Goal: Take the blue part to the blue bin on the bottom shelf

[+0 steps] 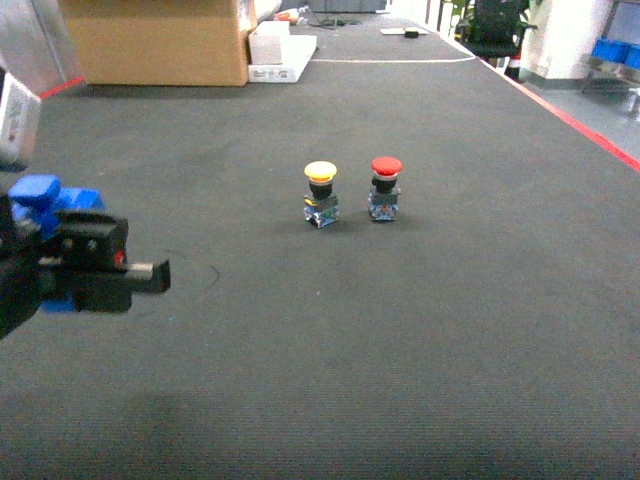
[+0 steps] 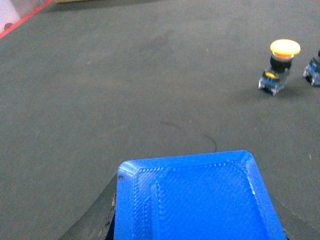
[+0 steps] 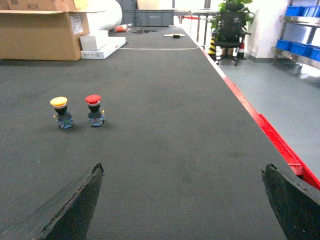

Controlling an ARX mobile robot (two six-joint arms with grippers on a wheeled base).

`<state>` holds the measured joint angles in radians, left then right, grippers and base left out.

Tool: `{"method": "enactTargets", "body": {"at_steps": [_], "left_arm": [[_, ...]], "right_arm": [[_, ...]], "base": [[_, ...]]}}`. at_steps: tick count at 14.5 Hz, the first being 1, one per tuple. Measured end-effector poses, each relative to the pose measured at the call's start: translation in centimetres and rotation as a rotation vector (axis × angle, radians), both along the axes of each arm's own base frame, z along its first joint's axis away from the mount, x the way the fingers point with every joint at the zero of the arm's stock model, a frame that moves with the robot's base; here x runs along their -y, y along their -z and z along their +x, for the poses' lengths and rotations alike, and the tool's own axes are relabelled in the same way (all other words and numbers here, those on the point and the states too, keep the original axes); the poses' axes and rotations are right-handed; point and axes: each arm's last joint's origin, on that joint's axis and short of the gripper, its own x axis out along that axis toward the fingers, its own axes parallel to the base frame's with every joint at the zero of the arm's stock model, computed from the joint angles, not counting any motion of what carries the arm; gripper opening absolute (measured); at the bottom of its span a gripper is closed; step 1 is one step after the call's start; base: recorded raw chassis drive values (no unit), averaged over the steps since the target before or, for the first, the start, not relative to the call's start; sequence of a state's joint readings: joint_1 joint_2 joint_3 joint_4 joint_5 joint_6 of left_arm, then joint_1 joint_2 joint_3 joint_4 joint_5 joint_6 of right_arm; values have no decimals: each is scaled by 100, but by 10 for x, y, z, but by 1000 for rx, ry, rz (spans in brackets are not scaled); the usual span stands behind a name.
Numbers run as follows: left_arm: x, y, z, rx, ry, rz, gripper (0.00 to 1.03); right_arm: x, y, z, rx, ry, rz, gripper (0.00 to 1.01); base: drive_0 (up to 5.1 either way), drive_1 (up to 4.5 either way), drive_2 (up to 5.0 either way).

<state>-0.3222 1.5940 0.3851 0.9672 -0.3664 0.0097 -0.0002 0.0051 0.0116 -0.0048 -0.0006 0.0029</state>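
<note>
A bright blue block, the blue part [image 2: 192, 200], fills the space between the black fingers of my left gripper [image 2: 196, 210], which is shut on it above the dark mat. In the head view this part [image 1: 42, 195] shows at the far left, behind the left gripper [image 1: 120, 275]. My right gripper [image 3: 182, 170] hangs open over bare mat with nothing between its fingers; it does not show in the head view. Blue bins [image 3: 298, 48] stand on a steel rack far to the right, off the mat. I cannot tell which one is the blue bin.
A yellow-capped push button [image 1: 321, 194] and a red-capped push button [image 1: 385, 187] stand side by side mid-mat. A cardboard box [image 1: 160, 40] and a white box [image 1: 280, 50] sit at the far end. A red strip [image 3: 272, 135] marks the mat's right edge.
</note>
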Motion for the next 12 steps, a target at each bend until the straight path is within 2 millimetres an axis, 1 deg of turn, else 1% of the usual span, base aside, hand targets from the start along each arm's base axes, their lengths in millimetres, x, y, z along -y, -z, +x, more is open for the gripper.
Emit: {"method": "enactTargets", "body": {"at_steps": [1,2,3,4,6,7,8,10,12], "left_arm": [[-1,-8,-31,-23,-19,16,45],[-2,-24,-52,2,-47,13,45],[-2,-46,-75,68,-69,-9,45],[-3,-61,-98,113,-75,-25,45],[-9,-71,-135,145,-103,-35,45],[-13,-76,-151,170,-117,-53,45],[-18,-77,-155,183,-127,-80,45],[-23,-64,-153,129,-153,-57,45],[-24,-65,-153,137,-154,-66,45]], "right_arm": [[0,0,0,0,0,0,98],[0,0,0,0,0,0,98],[0,0,0,0,0,0,98],[0,0,0,0,0,0,98],[0,0,0,0,0,0,98],[0,0,0,0,0,0,98],[0,0,0,0,0,0,98],[0,0,0,0,0,0,98],[0,0,0,0,0,0,98]], "base": [[0,0,0],[0,0,0],[0,0,0],[0,0,0],[0,0,0],[0,0,0],[0,0,0],[0,0,0],[0,0,0]]}}
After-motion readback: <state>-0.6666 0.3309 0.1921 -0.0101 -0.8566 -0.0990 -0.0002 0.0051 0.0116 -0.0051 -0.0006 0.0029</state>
